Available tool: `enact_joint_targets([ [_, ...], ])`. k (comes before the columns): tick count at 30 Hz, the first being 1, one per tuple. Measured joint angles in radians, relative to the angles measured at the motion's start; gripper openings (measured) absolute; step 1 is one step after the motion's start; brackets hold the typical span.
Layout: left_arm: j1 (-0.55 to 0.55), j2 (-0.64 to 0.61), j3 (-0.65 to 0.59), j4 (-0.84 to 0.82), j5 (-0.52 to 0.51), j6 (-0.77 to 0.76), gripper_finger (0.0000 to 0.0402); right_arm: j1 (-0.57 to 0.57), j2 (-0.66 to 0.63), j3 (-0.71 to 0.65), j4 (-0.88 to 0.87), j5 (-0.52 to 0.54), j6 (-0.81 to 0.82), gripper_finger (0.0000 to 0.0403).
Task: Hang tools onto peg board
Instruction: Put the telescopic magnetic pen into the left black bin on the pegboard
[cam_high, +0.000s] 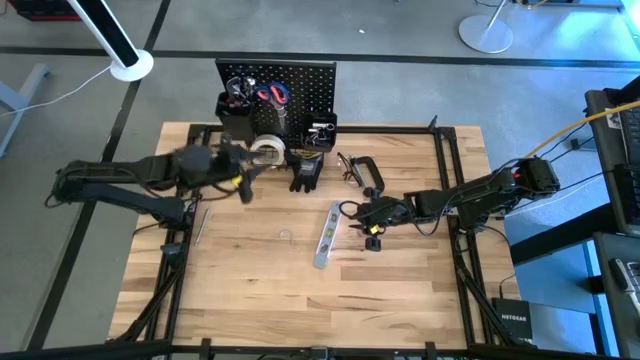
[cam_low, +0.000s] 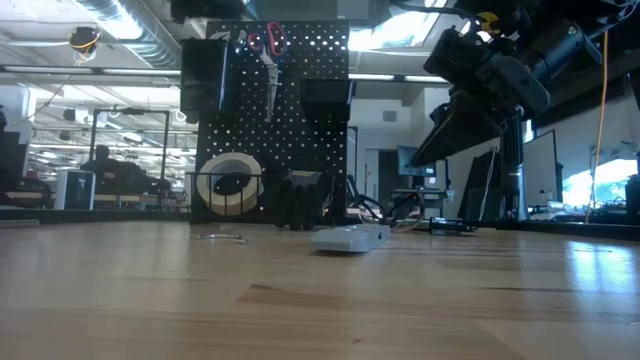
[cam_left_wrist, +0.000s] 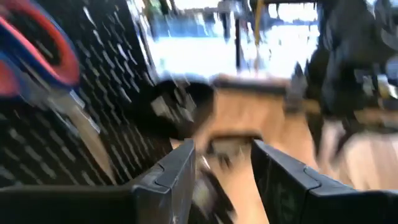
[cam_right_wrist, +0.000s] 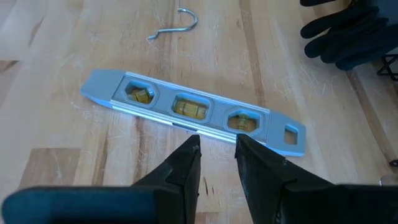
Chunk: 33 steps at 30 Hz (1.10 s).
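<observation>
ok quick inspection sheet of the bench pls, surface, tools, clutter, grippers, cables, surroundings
surface: wooden tabletop, mostly bare.
job's things: level flat on the table; gloves and tape roll at the peg board; scissors hung.
clutter: loose metal hook near the level.
grippers: left gripper open, empty, by the board; right gripper open above the level.
cables: yellow cable behind the right arm.
surroundings: open workshop, person seated far off.
</observation>
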Motion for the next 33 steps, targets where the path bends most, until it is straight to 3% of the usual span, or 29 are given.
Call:
enact_joint_targets([
  [16, -0.136, 0.239, 0.000, -0.552, 0.002, -0.729, 0.0143, 0.000, 0.000, 0.000, 0.006, 0.000, 0.012, 0.0106],
  [27, -0.134, 0.404, -0.021, -0.735, 0.159, -1.014, 0.0143, 0.000, 0.000, 0.000, 0.008, 0.000, 0.018, 0.0106],
  [33, -0.117, 0.489, -0.095, -0.741, 0.358, -1.041, 0.0143, 0.000, 0.000, 0.000, 0.008, 0.000, 0.018, 0.0106],
])
